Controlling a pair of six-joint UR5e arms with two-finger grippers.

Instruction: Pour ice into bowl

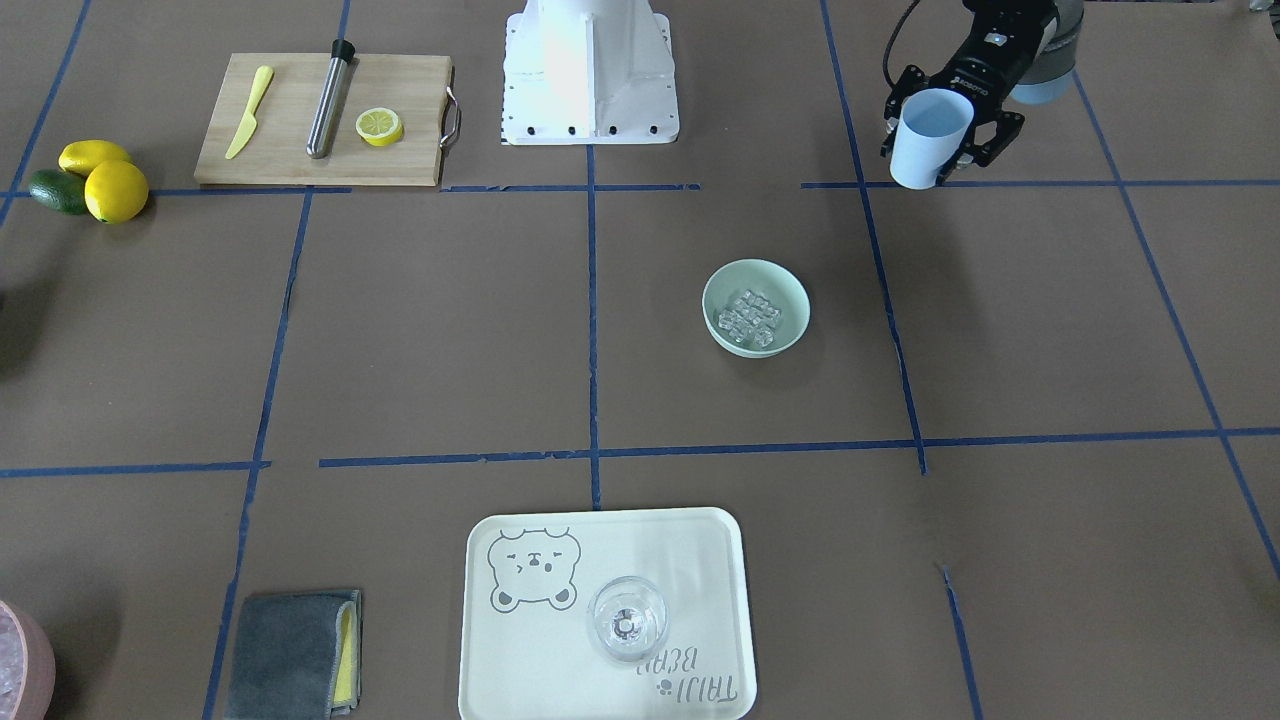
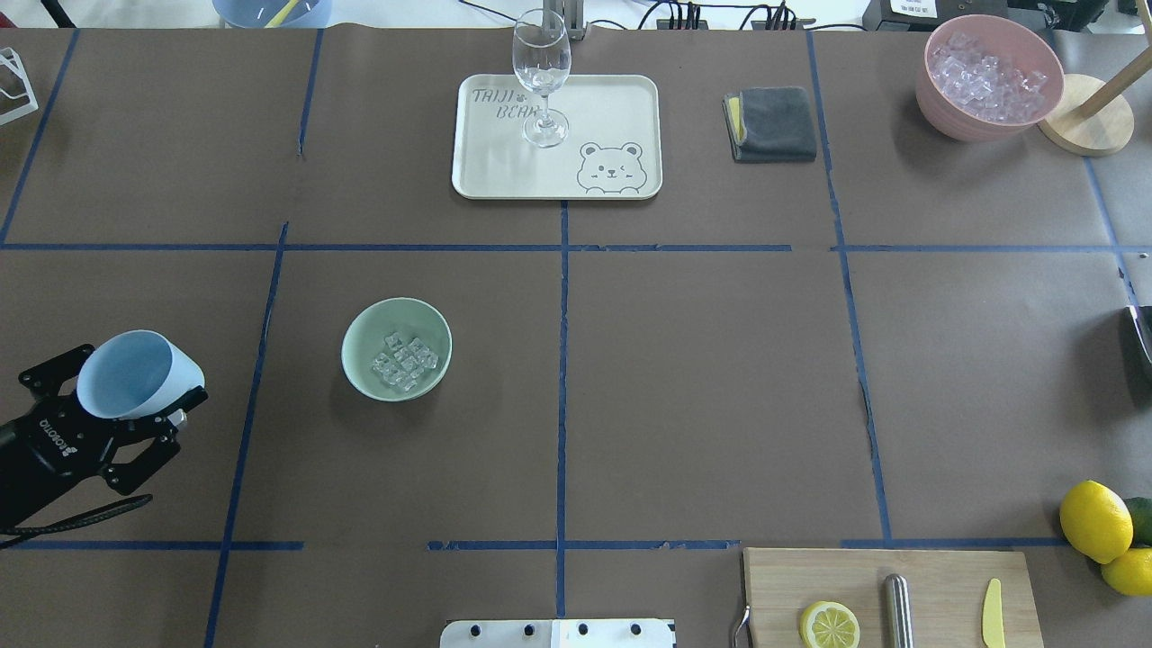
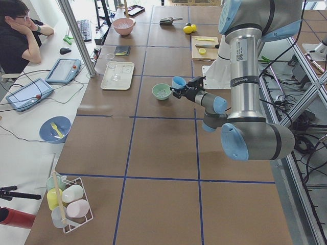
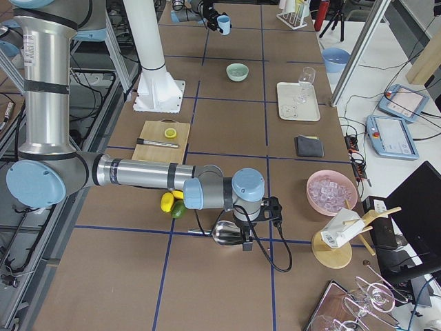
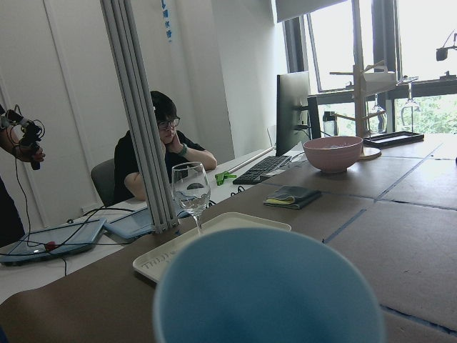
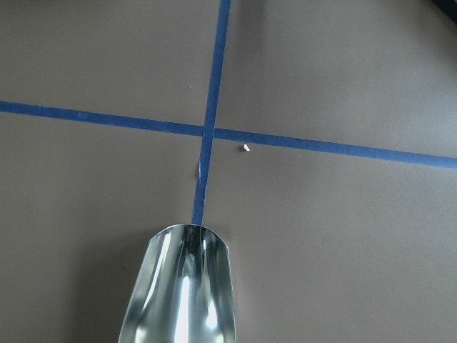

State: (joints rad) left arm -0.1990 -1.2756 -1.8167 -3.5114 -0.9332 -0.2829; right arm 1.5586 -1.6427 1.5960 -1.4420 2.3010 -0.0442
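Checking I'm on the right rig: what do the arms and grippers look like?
The left arm and right arm are silver-grey tubes with pale blue joint caps. The left gripper is black, with an open linkage frame, white lettering and a black cable trailing behind. The right gripper looks dark; its detail is too small to tell.

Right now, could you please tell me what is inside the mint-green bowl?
A small heap of clear ice cubes lies in the bowl. Its floor directly beneath them is covered and cannot be seen; the inner wall around them is bare.
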